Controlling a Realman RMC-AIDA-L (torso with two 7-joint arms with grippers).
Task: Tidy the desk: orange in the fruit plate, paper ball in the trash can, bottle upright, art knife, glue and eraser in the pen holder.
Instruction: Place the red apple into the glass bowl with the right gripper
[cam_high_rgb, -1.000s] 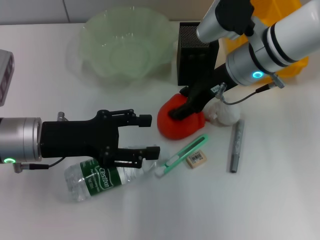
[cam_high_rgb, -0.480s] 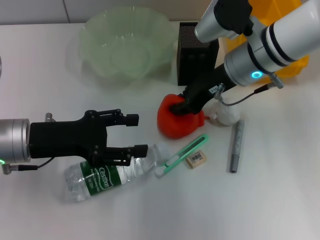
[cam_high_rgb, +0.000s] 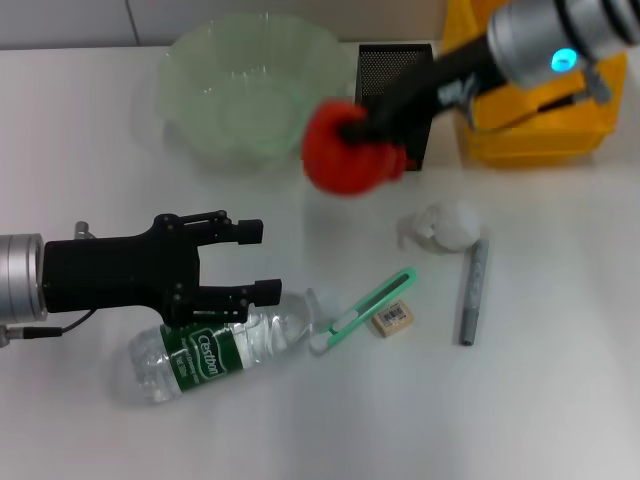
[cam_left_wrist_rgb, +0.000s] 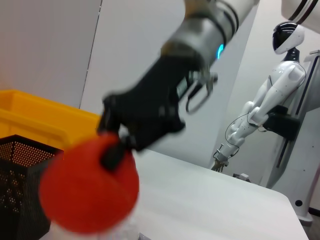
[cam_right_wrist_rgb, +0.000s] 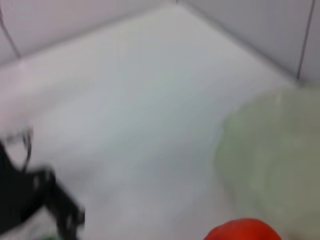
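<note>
The right gripper (cam_high_rgb: 362, 128) is clamping the orange (cam_high_rgb: 347, 158) and holding it in the air, between the rim of the plate (cam_high_rgb: 250, 85) and the pen holder (cam_high_rgb: 393, 85). The fruit is hanging just off the plate's near right edge, not inside it. In the left wrist view the orange (cam_left_wrist_rgb: 89, 191) is showing large and red under the black fingers (cam_left_wrist_rgb: 112, 155), which are pressing into its top. The right wrist view is catching only a sliver of the orange (cam_right_wrist_rgb: 243, 230) with the pale green plate (cam_right_wrist_rgb: 272, 165) beside it; it is too blurred to say more.

The left gripper (cam_high_rgb: 245, 262) is hovering with its jaws apart just above the bottle (cam_high_rgb: 208, 352), which is lying on its side on the table (cam_high_rgb: 560, 400), cap end pointing toward the knife (cam_high_rgb: 362, 311). The eraser (cam_high_rgb: 393, 317) is lying just beside the knife's far end. The paper ball (cam_high_rgb: 440, 226) is sitting on the table between the pen holder and the glue (cam_high_rgb: 473, 291), which is lying flat near it. The yellow bin (cam_high_rgb: 525, 115) is standing at the far right, just beside the pen holder.
</note>
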